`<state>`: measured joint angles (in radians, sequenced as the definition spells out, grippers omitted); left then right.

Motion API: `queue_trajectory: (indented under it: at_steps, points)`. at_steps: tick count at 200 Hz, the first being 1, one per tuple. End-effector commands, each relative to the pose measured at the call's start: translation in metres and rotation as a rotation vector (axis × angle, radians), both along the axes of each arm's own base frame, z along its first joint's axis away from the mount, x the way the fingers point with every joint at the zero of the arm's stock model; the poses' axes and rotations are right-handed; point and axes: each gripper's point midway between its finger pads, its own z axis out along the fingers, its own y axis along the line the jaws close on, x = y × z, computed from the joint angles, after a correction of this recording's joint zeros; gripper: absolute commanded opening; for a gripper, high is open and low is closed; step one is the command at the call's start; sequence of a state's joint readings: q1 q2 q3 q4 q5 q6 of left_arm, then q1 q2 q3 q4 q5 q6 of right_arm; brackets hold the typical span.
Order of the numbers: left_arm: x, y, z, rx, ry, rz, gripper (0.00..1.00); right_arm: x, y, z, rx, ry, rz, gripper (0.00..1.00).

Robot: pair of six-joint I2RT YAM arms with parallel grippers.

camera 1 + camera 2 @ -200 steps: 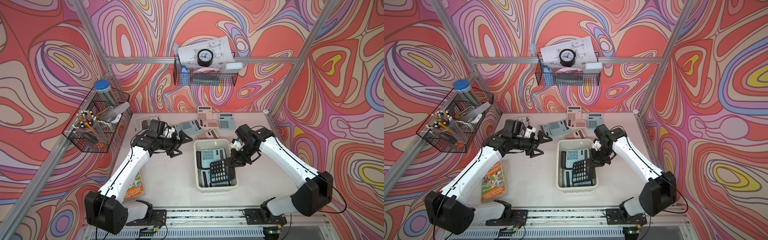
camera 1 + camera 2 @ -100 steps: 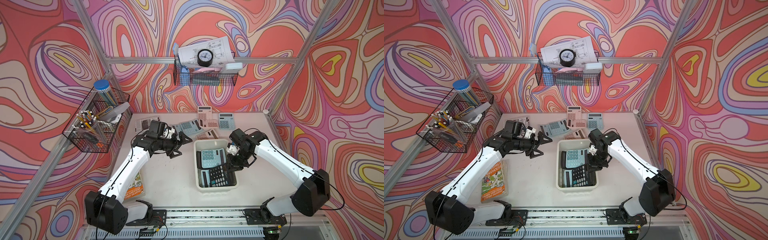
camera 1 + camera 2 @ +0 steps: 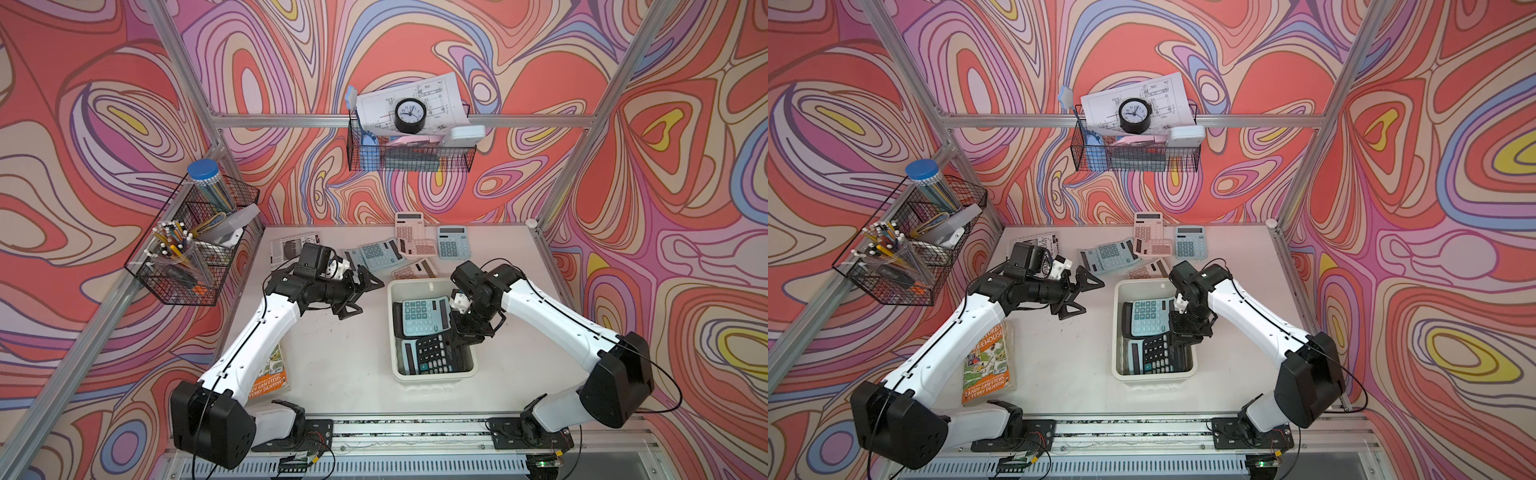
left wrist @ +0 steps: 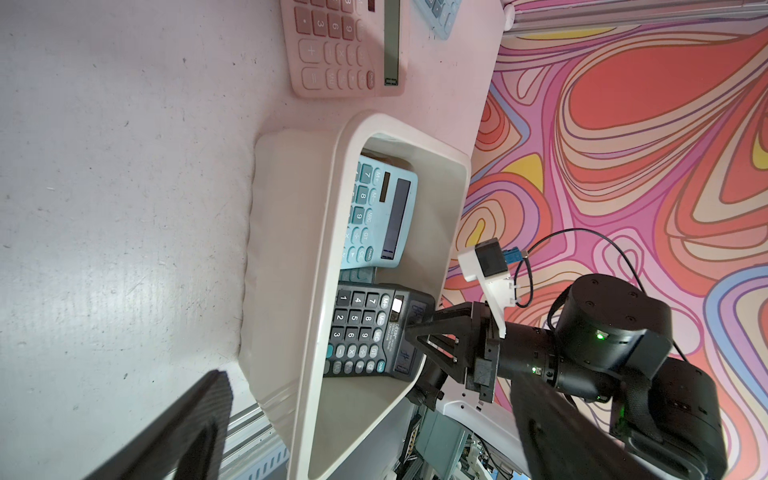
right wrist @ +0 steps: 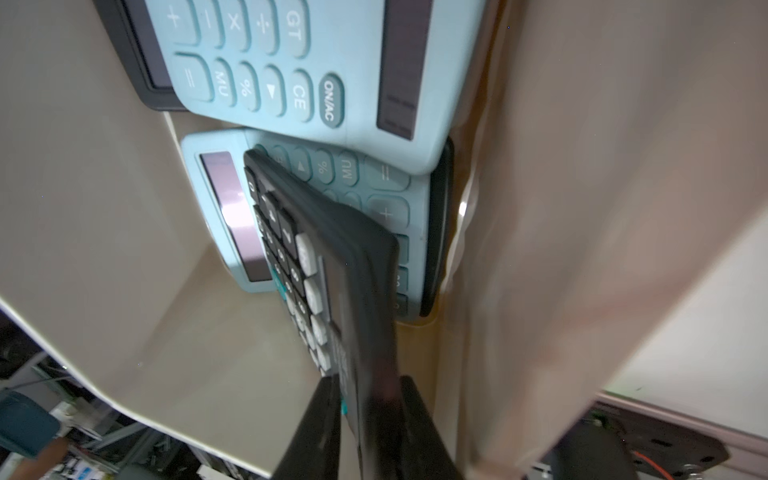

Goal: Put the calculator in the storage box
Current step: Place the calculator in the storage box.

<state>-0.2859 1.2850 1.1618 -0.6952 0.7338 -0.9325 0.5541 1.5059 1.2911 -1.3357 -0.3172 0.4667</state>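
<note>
We find the black calculator (image 3: 440, 353) inside the storage box (image 3: 434, 379), in the half nearer the arm bases; its long axis runs across the box; the display end points toward the right arm and sits raised, the key end resting on a blue calculator (image 5: 386, 195) beneath. The right gripper (image 3: 458, 338) reaches into the box with a finger on either face of that display end; we cannot tell whether it clamps or merely flanks it; the left gripper (image 3: 370, 297) hangs spread wide above the desk (image 3: 332, 353), holding nothing.
</note>
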Motion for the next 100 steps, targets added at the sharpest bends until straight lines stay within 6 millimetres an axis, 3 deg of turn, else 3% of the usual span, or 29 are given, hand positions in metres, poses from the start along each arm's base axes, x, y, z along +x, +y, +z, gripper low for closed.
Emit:
queue_trajectory:
  at_steps: [1, 64, 100]
  points:
    - [-0.003, 0.004, -0.006, 0.031, 0.010, -0.012, 0.98, 0.006, 0.001, 0.010, -0.018, -0.026, 0.012, 0.31]
    - [-0.007, 0.010, -0.016, 0.097, 0.028, -0.033, 0.98, 0.030, 0.006, 0.041, -0.022, -0.112, -0.007, 0.43]
    - [-0.008, 0.014, -0.021, 0.136, 0.032, -0.036, 0.98, 0.041, 0.006, 0.042, -0.026, -0.156, -0.050, 0.56]
